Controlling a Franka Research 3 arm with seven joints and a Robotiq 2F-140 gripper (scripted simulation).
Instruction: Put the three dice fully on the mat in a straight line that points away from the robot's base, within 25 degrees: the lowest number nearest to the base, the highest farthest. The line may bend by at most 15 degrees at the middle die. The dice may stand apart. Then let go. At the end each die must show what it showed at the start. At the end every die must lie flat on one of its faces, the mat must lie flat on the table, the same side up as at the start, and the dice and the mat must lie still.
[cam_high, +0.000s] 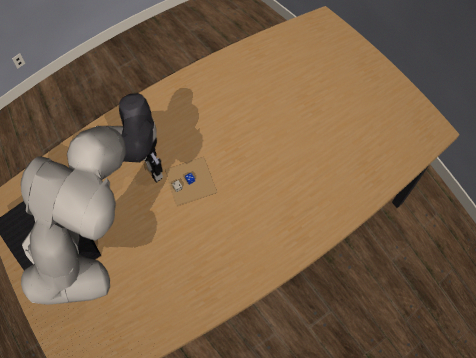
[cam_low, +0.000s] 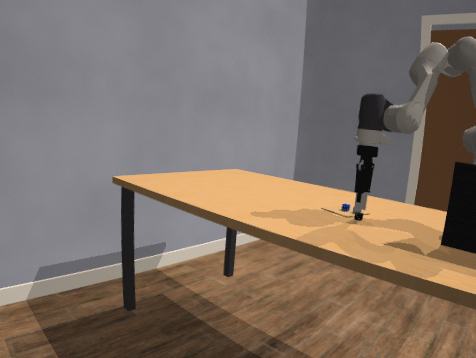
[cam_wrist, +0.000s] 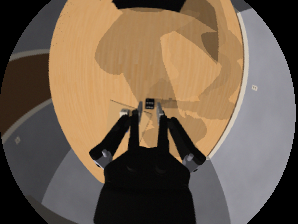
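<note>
The mat (cam_high: 205, 187) (cam_wrist: 115, 111) lies on the table, its colour close to the wood. A blue die (cam_high: 190, 178) (cam_low: 345, 207) sits near its middle. A white die (cam_high: 177, 185) (cam_wrist: 124, 112) sits on it, close to the edge on the robot's side. A black die (cam_wrist: 149, 103) (cam_low: 358, 217) is off the mat, low beside that edge. My gripper (cam_high: 158, 177) (cam_wrist: 149, 106) points down over the black die, partly open, one fingertip on each side, with narrow gaps visible in the wrist view. The pips are too small to read. The blue die is hidden in the wrist view.
The wooden table (cam_high: 300, 125) (cam_low: 200, 195) extends far beyond the mat. The robot's base (cam_high: 65, 285) stands at the near left of the top view. The white die is close beside one finger in the wrist view. Arm shadows fall around the gripper.
</note>
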